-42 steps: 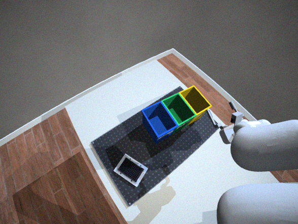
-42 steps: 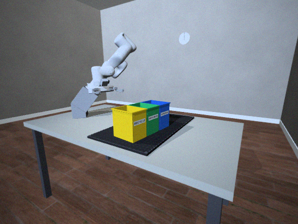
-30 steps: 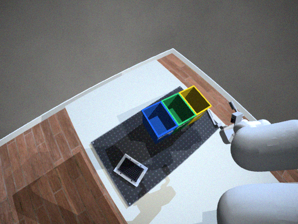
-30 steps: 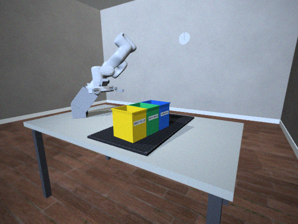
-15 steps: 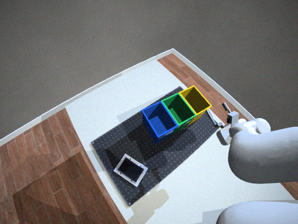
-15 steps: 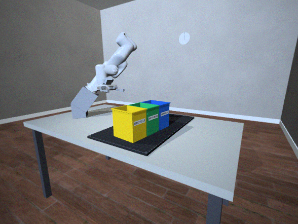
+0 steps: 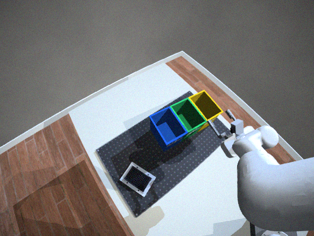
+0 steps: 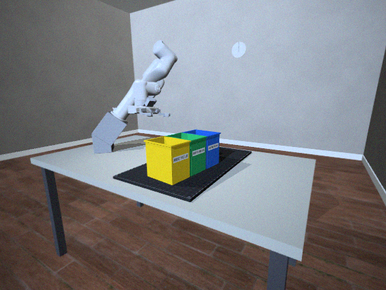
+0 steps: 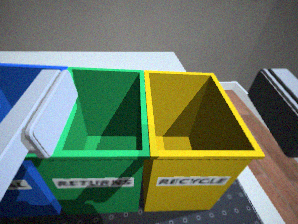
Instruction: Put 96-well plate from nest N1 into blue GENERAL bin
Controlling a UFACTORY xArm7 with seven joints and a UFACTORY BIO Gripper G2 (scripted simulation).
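The white table [image 7: 107, 107] [image 8: 262, 197] [image 9: 125, 59] carries everything, and the arm [image 7: 267, 192] [image 8: 164, 65] reaches in from the right in the top view. A dark mat [image 7: 181, 166] [image 8: 187, 190] [image 9: 235, 205] lies across the table. On its far part stand three upright bins in a tight row: the blue bin [image 7: 157, 133] [image 8: 213, 161] [image 9: 40, 195] at left, the green bin [image 7: 196, 109] [image 8: 197, 164] [image 9: 90, 197] between, the yellow bin [image 7: 213, 100] [image 8: 161, 164] [image 9: 180, 197] at right. The gripper [image 7: 219, 116] [image 8: 159, 115] [image 9: 162, 112] is raised above the table near the yellow bin, its fingers apart with nothing between them. At the mat's near left end lies the pale nest [image 7: 149, 186], outside the bins, with the dark plate [image 7: 138, 179] inside its rim.
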